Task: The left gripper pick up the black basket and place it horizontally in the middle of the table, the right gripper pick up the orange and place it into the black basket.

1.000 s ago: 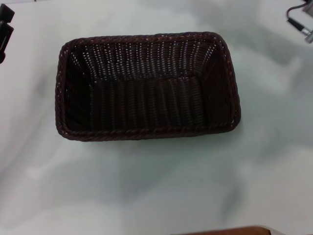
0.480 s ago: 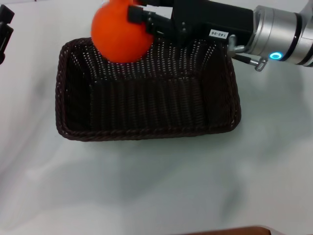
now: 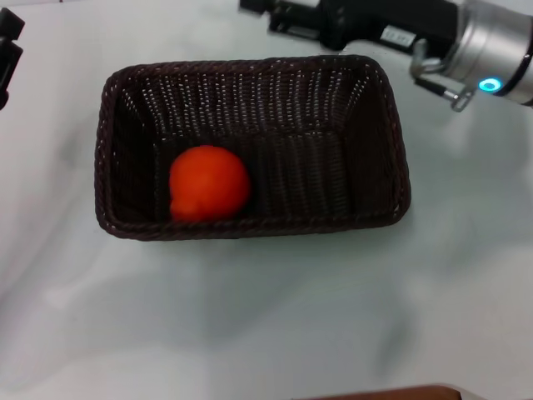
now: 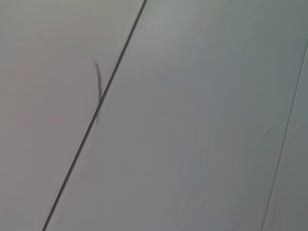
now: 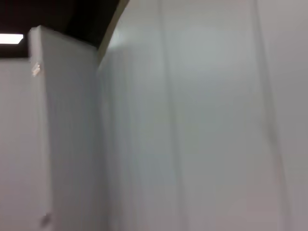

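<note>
The large rectangular black woven wicker basket (image 3: 250, 146) with a braided rim and sloping sides lies flat on the plain white counter (image 3: 266, 317), its long sides running left to right, about in the middle of the head view. The small round bright orange fruit (image 3: 209, 183) rests on the basket floor, in the near left part of it, close against the near wall and apart from the far wall. Nothing grips it.

The right tool (image 3: 258, 7), the black end of the silver-and-black right arm, is at the far edge of the head view, beyond the far rim of the black basket and right of its middle. It touches neither the basket nor the orange. Only a small part of its tip shows, so I cannot tell whether its fingers are spread or pressed together. A blue ring light glows on the arm's silver wrist section.

The left tool (image 3: 8, 50) sits at the far left edge of the head view, well apart from the basket. Only a dark clamp-like piece of it shows, and its state cannot be told either.

The left wrist view shows only pale flat panels with thin dark seams; the right one shows pale walls below a dark ceiling with a light.
</note>
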Available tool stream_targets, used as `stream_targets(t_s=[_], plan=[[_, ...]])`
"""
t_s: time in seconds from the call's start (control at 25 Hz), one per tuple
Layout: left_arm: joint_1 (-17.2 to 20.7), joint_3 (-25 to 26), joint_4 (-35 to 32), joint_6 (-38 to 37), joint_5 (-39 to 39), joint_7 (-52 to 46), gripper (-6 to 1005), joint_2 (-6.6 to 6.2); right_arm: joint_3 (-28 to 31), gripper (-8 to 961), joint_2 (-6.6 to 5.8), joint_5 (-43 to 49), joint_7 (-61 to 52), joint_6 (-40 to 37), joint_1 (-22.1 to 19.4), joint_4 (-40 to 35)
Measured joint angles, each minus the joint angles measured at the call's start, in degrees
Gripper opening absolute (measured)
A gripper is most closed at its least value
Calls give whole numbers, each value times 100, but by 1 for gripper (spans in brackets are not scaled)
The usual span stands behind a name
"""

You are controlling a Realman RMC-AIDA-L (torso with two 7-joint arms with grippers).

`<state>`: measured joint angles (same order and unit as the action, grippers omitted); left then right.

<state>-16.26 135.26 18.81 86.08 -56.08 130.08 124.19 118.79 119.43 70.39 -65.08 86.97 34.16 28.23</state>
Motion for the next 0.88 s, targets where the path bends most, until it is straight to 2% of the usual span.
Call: stream_targets(t_s=[0.12,0.32,0.52,0.64,0.88], plan=[[14,1,0,38,61,0,565,-3,208,784,6,-707,464,18,-161,-367],[87,11,0,54,429,42,565,-2,405,946,21,-2494,1841,23,-423,-1398],[200,142,0,107,742,69,565,0,539,946,58,-3987,2893,30,-662,-2051],[273,434,2,186,787,72,565,-3,550,946,64,-4625,3243,32,-814,-2179],[436,1004,1,490,792,80,565,-9,550,946,54,-5188,3332,31,-1024,-2190]])
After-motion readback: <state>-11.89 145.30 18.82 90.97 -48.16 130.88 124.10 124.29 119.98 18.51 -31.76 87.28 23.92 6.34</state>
